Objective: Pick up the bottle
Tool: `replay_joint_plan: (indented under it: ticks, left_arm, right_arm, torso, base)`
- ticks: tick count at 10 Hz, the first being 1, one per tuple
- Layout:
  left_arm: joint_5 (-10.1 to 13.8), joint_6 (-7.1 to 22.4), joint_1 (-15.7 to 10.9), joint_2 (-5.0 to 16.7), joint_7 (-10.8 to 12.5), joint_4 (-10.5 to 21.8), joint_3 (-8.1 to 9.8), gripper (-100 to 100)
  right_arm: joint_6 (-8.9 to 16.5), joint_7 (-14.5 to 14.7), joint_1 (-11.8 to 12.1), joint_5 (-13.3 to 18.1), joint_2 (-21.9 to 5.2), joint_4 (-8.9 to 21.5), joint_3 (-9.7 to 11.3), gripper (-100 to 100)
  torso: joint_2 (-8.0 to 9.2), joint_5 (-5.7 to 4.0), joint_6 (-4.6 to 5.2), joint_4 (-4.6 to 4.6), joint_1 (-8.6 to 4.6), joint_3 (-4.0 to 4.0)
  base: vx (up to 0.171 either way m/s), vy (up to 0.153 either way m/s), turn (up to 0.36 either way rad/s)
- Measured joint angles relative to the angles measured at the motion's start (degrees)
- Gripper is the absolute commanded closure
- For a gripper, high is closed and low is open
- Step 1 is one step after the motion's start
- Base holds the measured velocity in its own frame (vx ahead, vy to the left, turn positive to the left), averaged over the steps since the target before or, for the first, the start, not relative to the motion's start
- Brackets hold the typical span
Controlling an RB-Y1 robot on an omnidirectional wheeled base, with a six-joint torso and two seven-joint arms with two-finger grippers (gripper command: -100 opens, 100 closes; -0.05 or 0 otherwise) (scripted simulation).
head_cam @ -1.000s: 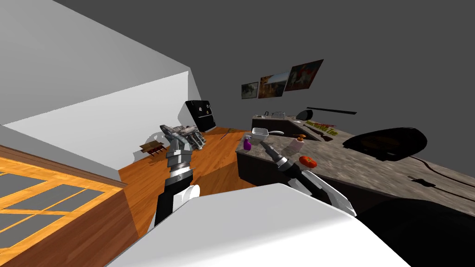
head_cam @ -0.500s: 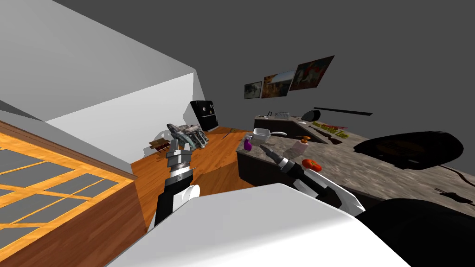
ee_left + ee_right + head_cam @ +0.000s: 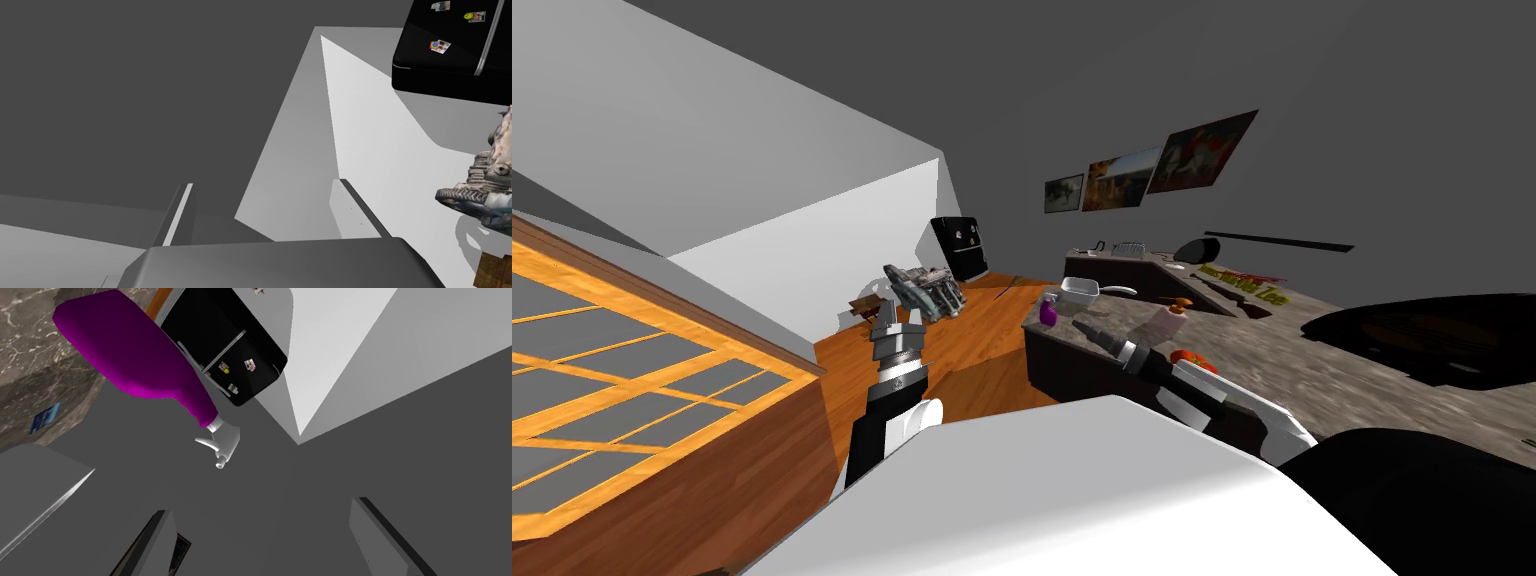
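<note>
On the bench (image 3: 1302, 368), at its left corner: bottle (image 3: 1046, 312), pan (image 3: 1078, 290) just behind it. Right of these, dispenser (image 3: 1169, 320), with tomato (image 3: 1192, 356) nearer the front. Beyond the bench, fridge (image 3: 959, 248) against the wall (image 3: 892, 215).

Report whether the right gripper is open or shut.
Open: right gripper fingers stand wide apart, nothing between them; purple bottle lies beyond.

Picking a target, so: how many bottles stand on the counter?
2. A purple spray bottle at the counter's corner; a pale bottle with an orange pump top further along, near the tomato. Clutter behind may hide more.
</note>
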Motion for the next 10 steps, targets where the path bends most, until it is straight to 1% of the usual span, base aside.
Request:
replay_joint_plan:
  ticks: [1,2,3,4,5,7,8,10]
  left_arm:
    - [0.0,0.0,0.0,0.0,0.0,0.0,0.00,0]
    - [0.0,0.0,0.0,0.0,0.0,0.0,0.00,0]
    - [0.0,0.0,0.0,0.0,0.0,0.0,0.00,0]
    - [0.0,0.0,0.0,0.0,0.0,0.0,0.00,0]
    - [0.0,0.0,0.0,0.0,0.0,0.0,0.00,0]
    - [0.0,0.0,0.0,0.0,0.0,0.0,0.00,0]
    - [0.0,0.0,0.0,0.0,0.0,0.0,0.00,0]
    - [0.0,0.0,0.0,0.0,0.0,0.0,0.00,0]
  right_arm:
    - [-0.1,-0.2,0.0,0.7,-1.5,0.7,0.4,-100]
    - [0.1,-0.5,0.0,1.0,-3.3,1.0,0.4,-100]
    - [0.1,-0.9,0.4,1.5,-5.0,1.3,0.4,-100]
    - [0.3,-1.2,0.2,1.8,-6.8,1.6,0.5,-100]
    - [0.4,-1.3,0.2,1.9,-7.9,1.8,0.6,-100]
    - [0.5,-1.8,0.4,2.8,-11.2,2.3,0.9,-100]
    - [0.3,-2.2,1.0,3.3,-12.9,2.8,0.7,-100]
    - [0.5,-2.9,0.6,4.3,-16.4,3.6,1.3,-100]
  torso:
    - [-0.02,0.00,-0.03,-0.01,0.01,-0.01]
    - [-0.04,0.01,0.00,-0.01,0.03,-0.02]
    - [-0.05,0.01,-0.02,-0.01,0.04,-0.03]
    - [-0.07,0.01,0.00,-0.01,0.07,-0.04]
    - [-0.04,0.02,0.01,-0.01,0.11,-0.02]
    - [-0.06,0.02,0.01,-0.01,0.10,-0.04]
    - [-0.08,0.02,-0.01,-0.02,0.10,-0.05]
    - [-0.12,0.02,-0.02,-0.03,0.10,-0.07]
  base:
    - [0.011,-0.023,0.058]
    - [0.016,-0.020,0.110]
    - [0.018,-0.016,0.067]
    - [0.010,-0.005,0.002]
    - [0.017,-0.006,0.133]
    - [0.019,-0.011,0.088]
    - [0.021,-0.011,0.065]
    - [0.029,-0.008,0.096]
